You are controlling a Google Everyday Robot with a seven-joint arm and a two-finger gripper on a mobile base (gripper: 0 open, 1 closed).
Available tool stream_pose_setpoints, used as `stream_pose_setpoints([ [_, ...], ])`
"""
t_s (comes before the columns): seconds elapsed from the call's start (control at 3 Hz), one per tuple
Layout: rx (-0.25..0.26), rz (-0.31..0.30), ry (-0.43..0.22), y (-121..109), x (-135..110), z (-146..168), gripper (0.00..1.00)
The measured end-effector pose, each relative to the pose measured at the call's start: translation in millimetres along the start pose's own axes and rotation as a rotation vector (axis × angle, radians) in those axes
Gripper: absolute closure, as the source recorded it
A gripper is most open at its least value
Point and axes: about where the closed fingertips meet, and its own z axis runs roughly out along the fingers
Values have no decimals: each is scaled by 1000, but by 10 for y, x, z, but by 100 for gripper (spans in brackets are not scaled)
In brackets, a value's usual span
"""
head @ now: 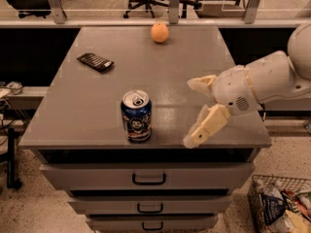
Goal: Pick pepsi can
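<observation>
The pepsi can (pixel 136 116) stands upright near the cabinet top's (pixel 82 120) front edge, lower centre of frame, and the gripper (pixel 195 111) hovers to its right, fingers (pixel 208 125) spread wide and empty, their gap facing the can, seemingly lined up for a sideways grasp.
</observation>
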Motion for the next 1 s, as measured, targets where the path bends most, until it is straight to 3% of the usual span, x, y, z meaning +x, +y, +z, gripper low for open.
stream_pose_setpoints([
  [0.33,-71,-13,-176,139,-319,394,0],
  [0.67,-110,-38,-299,291,-587,637,0],
  [1.0,-125,-37,-353,382,-675,849,1],
])
